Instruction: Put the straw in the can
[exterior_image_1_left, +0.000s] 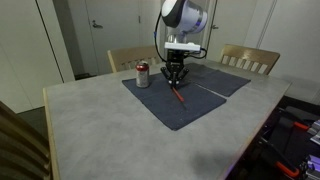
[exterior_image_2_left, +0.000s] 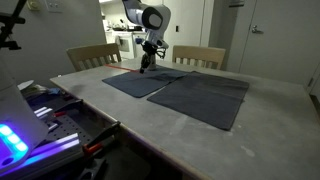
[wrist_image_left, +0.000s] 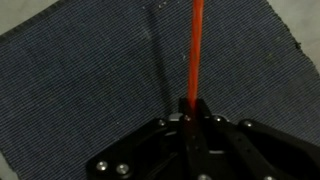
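The red-orange straw (exterior_image_1_left: 177, 95) sticks out sideways from my gripper (exterior_image_1_left: 174, 78), which is shut on one end; its free end is above the dark cloth mat (exterior_image_1_left: 175, 105). In the wrist view the straw (wrist_image_left: 195, 50) runs straight out from between the closed fingers (wrist_image_left: 191, 108) over the mat. The silver can (exterior_image_1_left: 143, 74) with a red top stands upright on the mat's far corner, a short way beside the gripper. In an exterior view the gripper (exterior_image_2_left: 147, 62) shows small at the far end of the table; the can is partly hidden there.
A second dark mat (exterior_image_1_left: 222, 80) lies next to the first on the grey table (exterior_image_1_left: 90, 130). Wooden chairs (exterior_image_1_left: 250, 58) stand behind the table. A bench with cables and blue lights (exterior_image_2_left: 40, 125) stands beside the table edge.
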